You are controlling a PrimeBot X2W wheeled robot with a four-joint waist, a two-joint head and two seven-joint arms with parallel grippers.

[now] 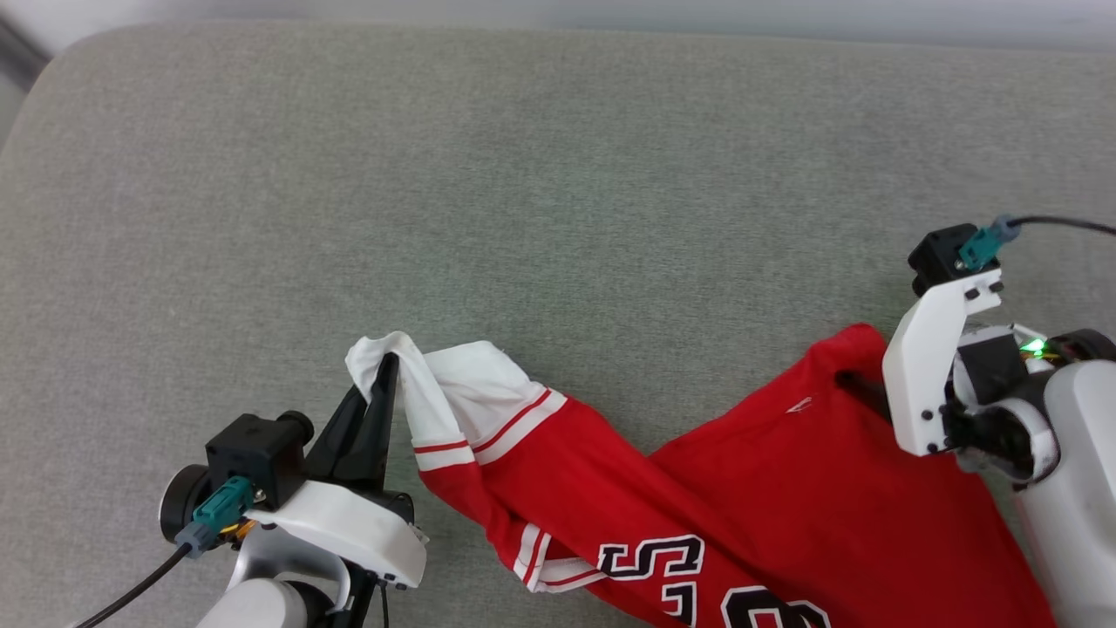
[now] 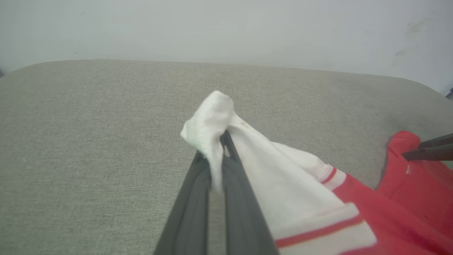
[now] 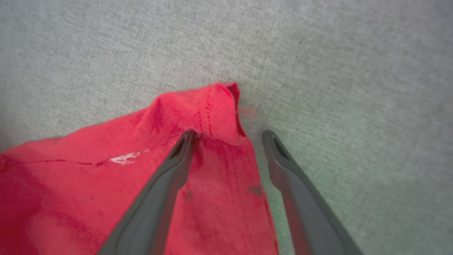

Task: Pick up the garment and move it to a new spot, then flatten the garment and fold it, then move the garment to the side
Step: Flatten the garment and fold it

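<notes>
The garment [image 1: 741, 488], a red shirt with white red-striped sleeve cuffs and black white-outlined lettering, lies twisted across the lower part of the grey cushion [image 1: 558, 201]. My left gripper [image 1: 388, 366] is shut on a bunched white sleeve cuff [image 2: 212, 120], holding it a little off the cushion. My right gripper [image 3: 230, 136] is open, its two fingers straddling a red corner of the garment [image 3: 212, 109], one finger [image 3: 177, 159] lying on the fabric, the other [image 3: 283, 159] over bare cushion. In the left wrist view, the right gripper's fingertips [image 2: 424, 152] reach in from the right edge.
The grey fabric cushion stretches wide and bare above and left of the garment, with rounded far corners [image 1: 78, 61]. A pale wall [image 2: 226, 28] stands behind it. Cables [image 1: 1064, 225] trail from both wrists.
</notes>
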